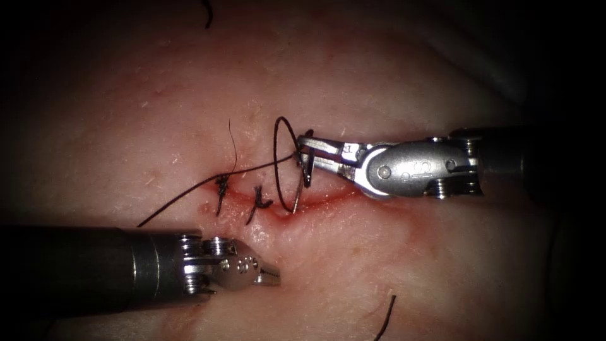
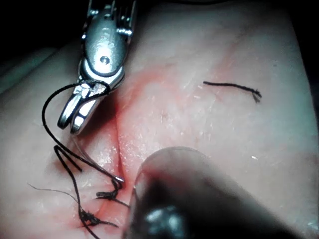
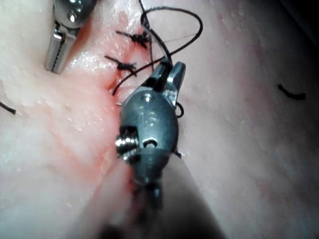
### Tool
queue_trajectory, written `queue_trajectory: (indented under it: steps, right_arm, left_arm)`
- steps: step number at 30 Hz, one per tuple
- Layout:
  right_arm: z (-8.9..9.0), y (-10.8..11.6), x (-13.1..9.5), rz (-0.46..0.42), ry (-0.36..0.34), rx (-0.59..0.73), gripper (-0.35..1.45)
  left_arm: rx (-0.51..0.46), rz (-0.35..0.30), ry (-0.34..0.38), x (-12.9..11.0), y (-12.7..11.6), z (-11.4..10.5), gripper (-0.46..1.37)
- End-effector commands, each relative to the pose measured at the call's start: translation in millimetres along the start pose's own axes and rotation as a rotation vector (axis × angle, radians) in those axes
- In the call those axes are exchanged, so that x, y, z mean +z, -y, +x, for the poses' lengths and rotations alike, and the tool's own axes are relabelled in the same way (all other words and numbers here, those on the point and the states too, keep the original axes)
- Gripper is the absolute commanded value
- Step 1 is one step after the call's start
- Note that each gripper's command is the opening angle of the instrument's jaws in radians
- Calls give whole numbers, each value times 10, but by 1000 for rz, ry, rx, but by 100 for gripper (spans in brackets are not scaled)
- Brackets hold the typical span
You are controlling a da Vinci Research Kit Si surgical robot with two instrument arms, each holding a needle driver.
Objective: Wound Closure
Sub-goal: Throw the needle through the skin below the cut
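Tissue [image 1: 379,82] bears needle [image 1: 307,165] in right tool [image 1: 305,151].

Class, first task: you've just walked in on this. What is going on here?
Two robot arms are closing a red-edged cut in pale pork-belly tissue. The right arm's hand grips a thin curved steel needle near its upper end. The needle's other end reaches the cut; whether it is in the tissue cannot be told. Dark thread loops beside it. Two dark knotted stitches sit left of it. The left arm's hand is shut and holds nothing.
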Motion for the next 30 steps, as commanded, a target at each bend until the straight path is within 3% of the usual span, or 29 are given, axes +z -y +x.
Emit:
queue_trajectory:
  steps: [1, 13, 30]
  right_arm:
    - [1, -1, 0, -10, 2, -50, -35]
    - [-2, 6, 1, -5, -7, -110, -35]
    - [-1, 6, 6, 26, -8, 162, -35]
  left_arm:
    - [1, -7, 0, -2, -3, 0, -23]
    - [-4, -20, -7, -15, -18, 12, -22]
    - [-12, -3, -39, -8, 3, 19, -26]
